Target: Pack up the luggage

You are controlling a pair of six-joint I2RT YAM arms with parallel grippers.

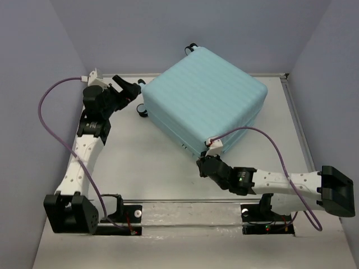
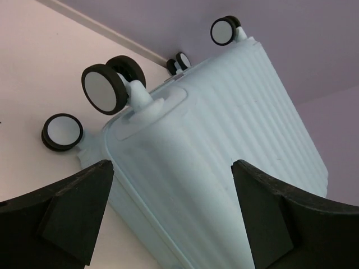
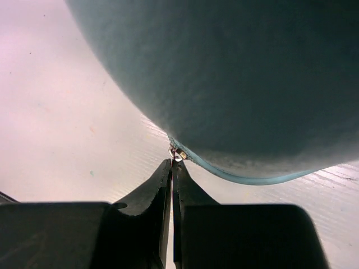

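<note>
Luggage [image 1: 205, 95] lies flat and closed on the table [image 1: 146, 162], far centre to right, ribbed shell up, wheels [image 2: 105, 88] at the far-left end. Left gripper [image 1: 136, 91] sits just beside that wheel-end corner, jaws spread wide and holding nothing. In the left wrist view the shell corner shows between the two pads, and contact can't be confirmed. My read is it's placed there to brace or steady the case while the other arm works the zip. Right gripper [image 3: 171, 168] is low at the near corner, jaws clenched together, tips right at the small metal zipper pull [image 3: 178, 153] on the zip track [image 3: 247, 178]. Can't tell if the pull is actually pinched or just touching the tips. Judging by the closed shell, this looks like the zipping stage. No brand, label or readable writing on the case or table in any view.
</note>
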